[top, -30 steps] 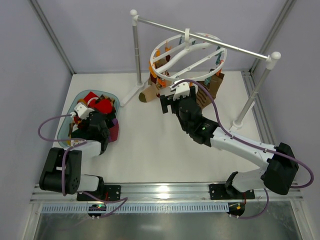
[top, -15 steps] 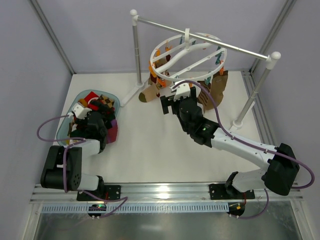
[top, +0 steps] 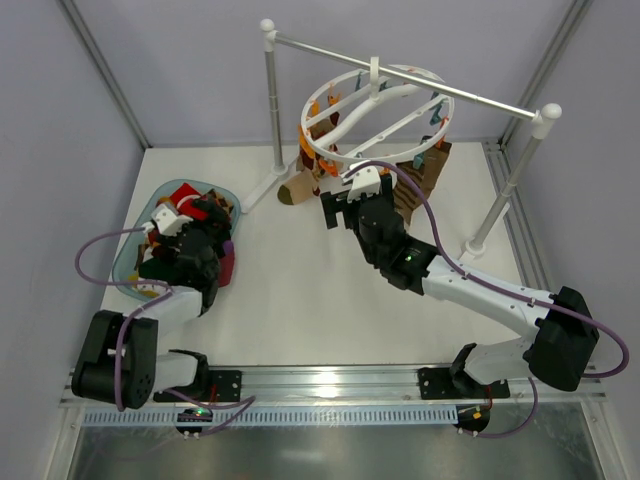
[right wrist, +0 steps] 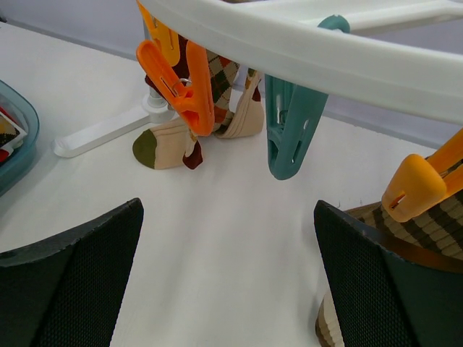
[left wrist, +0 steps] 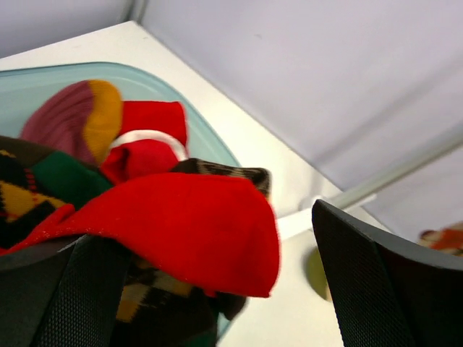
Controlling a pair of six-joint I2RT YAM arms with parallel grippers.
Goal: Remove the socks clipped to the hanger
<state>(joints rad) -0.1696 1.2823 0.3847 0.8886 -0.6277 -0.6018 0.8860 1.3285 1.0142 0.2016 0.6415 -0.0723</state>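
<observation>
The hanger (top: 318, 148) is being carried by the white rail (top: 470, 97) toward the table's (top: 290, 290) 12 o'clock. Socks are being held by its clips: a tan sock (top: 296, 188) below the ring's 8 o'clock and a brown checked sock (top: 433, 168) below its 4 o'clock. A teal clip (right wrist: 293, 137) is hanging empty. The right gripper (right wrist: 228, 210) is being held just under the ring's 6 o'clock rim, jaws spread wide and gripping nothing. At the table's 9 o'clock, loose socks are being kept piled in a teal tray (top: 124, 268), a red sock (left wrist: 188, 224) uppermost. The left gripper (left wrist: 210, 235) is being held over that pile, jaws wide apart, with nothing pinched.
</observation>
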